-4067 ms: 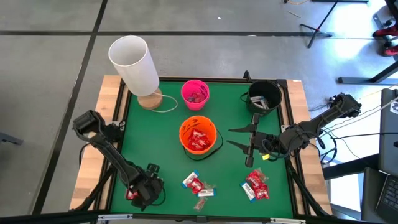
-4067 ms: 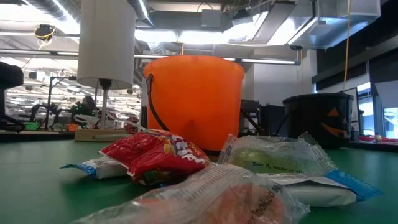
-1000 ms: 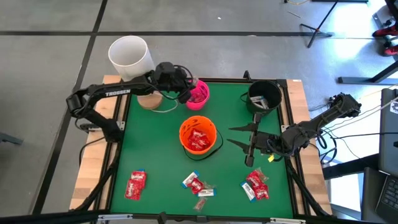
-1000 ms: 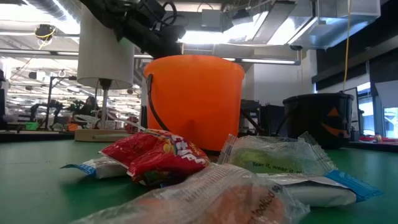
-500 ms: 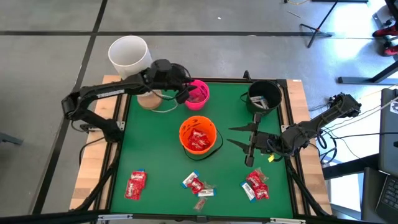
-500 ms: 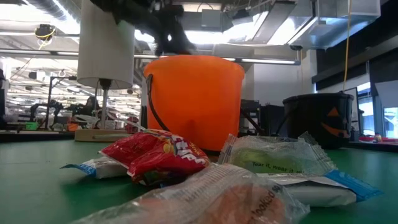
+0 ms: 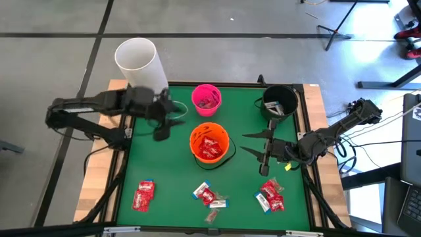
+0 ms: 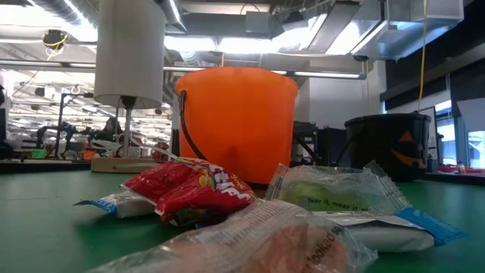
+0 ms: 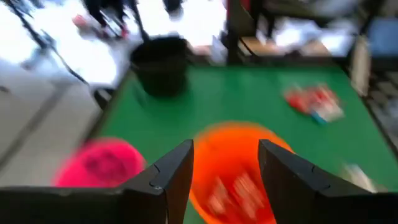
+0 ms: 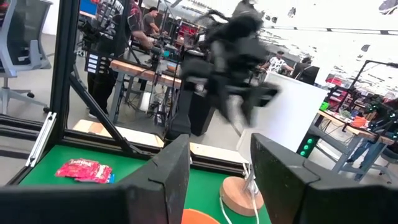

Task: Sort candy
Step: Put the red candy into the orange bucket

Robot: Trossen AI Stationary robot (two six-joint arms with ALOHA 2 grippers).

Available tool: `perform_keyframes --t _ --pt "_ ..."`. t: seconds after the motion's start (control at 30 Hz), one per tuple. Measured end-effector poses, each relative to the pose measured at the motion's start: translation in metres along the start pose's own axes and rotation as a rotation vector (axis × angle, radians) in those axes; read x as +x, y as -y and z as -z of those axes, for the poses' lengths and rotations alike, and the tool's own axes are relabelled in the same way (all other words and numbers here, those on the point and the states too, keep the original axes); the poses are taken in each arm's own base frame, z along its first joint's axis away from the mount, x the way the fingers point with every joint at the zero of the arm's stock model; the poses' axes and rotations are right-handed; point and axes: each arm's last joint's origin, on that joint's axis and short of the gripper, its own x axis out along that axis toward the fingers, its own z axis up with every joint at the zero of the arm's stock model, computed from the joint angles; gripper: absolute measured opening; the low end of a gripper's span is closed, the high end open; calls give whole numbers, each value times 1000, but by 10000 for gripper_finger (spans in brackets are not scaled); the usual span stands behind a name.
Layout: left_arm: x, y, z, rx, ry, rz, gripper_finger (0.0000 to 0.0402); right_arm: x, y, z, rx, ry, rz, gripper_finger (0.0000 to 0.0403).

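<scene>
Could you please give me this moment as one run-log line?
left gripper: open, empty, left of orange bucket | right gripper: open, waiting right of it | candy: packs loose at near edge

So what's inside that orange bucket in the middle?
The orange bucket holds a heap of red-wrapped candy. Whatever lies beneath that top layer is covered, and the low view shows only the bucket's outer wall.

The left gripper [image 7: 160, 125] is motion-blurred, and the orange bucket [image 9: 239, 171] seems cut off in the wrist views.
</scene>
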Motion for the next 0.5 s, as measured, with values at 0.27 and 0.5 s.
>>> perform_keyframes --t 0.27,0.5 --pt "-17 59 54 -62 -488 114 169 0 0 0 4 4 1 166" --pt "-14 120 91 -111 -739 232 169 0 0 -1 5 6 2 166"
